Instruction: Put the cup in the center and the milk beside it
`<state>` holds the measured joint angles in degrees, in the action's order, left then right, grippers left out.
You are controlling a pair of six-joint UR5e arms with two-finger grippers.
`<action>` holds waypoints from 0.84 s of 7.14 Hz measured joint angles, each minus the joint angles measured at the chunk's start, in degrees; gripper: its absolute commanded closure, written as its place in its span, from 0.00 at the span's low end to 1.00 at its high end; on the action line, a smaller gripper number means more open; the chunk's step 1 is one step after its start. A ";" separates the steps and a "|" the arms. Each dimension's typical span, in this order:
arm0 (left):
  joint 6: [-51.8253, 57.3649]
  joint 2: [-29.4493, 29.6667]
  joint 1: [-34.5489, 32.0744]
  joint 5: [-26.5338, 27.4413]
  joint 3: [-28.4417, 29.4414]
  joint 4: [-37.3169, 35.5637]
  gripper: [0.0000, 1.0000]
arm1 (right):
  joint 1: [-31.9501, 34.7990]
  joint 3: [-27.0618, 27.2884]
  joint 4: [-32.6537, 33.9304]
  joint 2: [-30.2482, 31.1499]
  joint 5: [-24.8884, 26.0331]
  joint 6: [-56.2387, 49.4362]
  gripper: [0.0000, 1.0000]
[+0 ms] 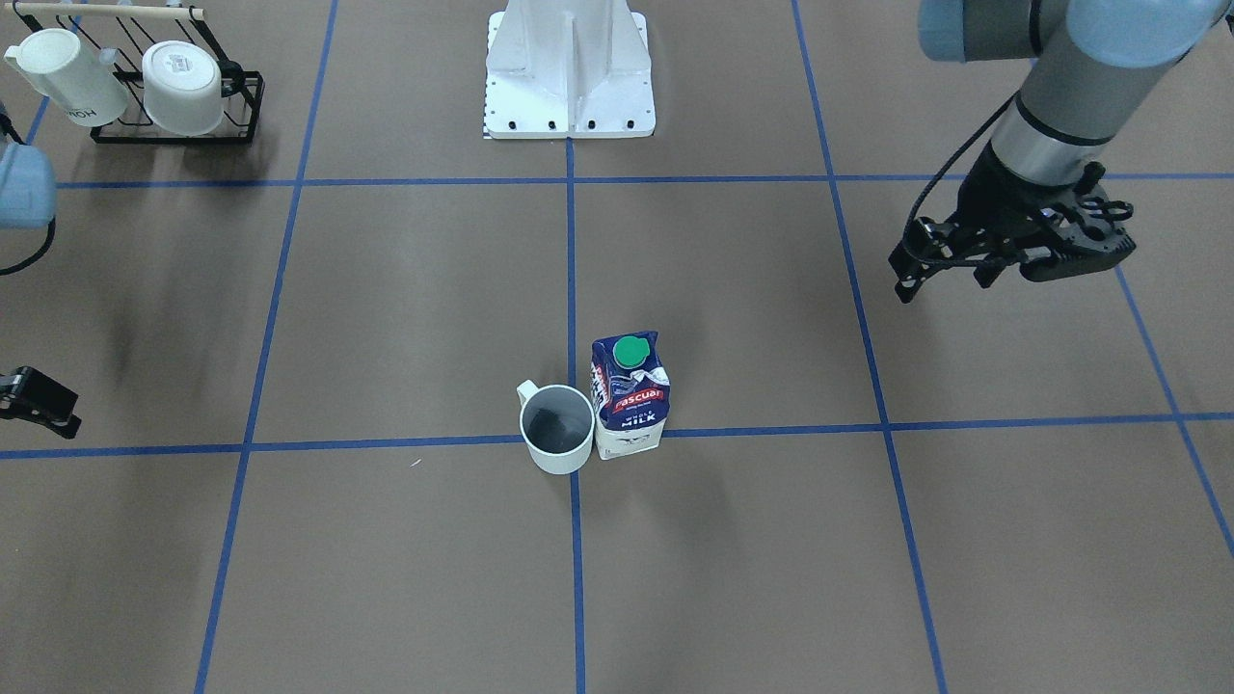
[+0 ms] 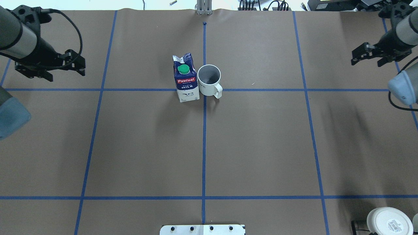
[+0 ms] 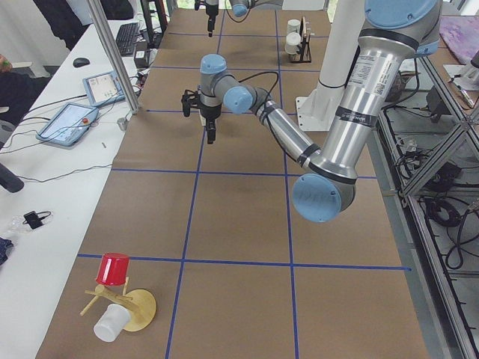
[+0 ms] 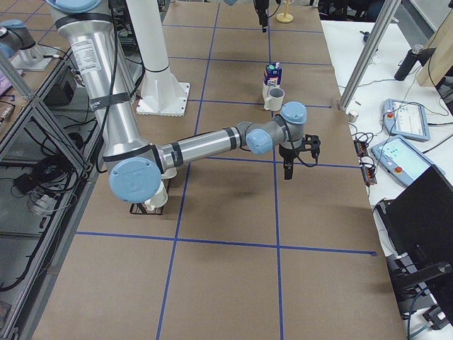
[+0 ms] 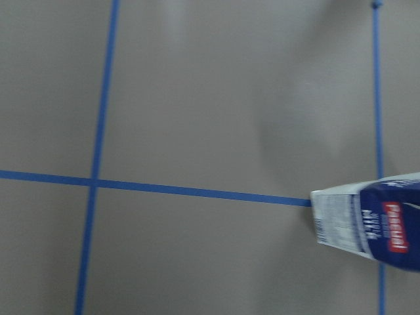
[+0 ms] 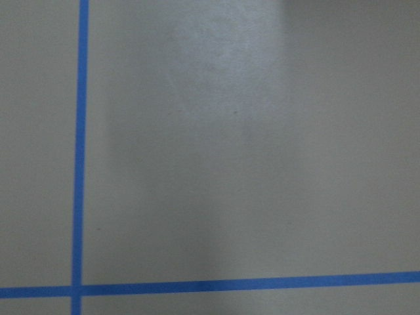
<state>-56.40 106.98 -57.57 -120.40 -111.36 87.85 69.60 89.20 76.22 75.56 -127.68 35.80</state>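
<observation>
Mug, plain white cylindrical ceramic (image 2: pixel 209 80), upper centre of overhead view; tall navy-and-white milk carton (image 2: pixel 186 81) just left. Left gripper (image 2: pixel 67 73) upper left, right gripper (image 2: pixel 366 62) upper right: both spread, empty.

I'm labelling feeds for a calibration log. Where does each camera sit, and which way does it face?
Front-facing: across the table, facing the robot's base; left gripper at right.
Overhead: behind the robot, looking forward and down; right gripper at right.
Exterior left: table's end; left arm near.
Exterior right: opposite end; right arm near.
Left wrist: down at milk; no body.
Right wrist: down at table and tape; no body.
Front-facing and overhead share cup and milk.
</observation>
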 measured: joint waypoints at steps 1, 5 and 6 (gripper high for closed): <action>7.21 -4.18 -3.12 -0.17 2.33 3.91 0.02 | 3.55 -1.22 1.19 1.40 -1.21 -6.04 0.00; 33.85 -13.81 -21.96 -7.95 12.24 8.45 0.02 | 14.74 -2.77 13.74 3.92 -7.02 -26.02 0.00; 38.81 -14.69 -25.84 -10.32 15.39 8.32 0.02 | 16.40 -2.74 14.53 5.21 -8.13 -28.70 0.00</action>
<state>-17.59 92.29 -83.41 -130.71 -95.97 96.17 85.99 86.46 90.74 80.76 -135.81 7.10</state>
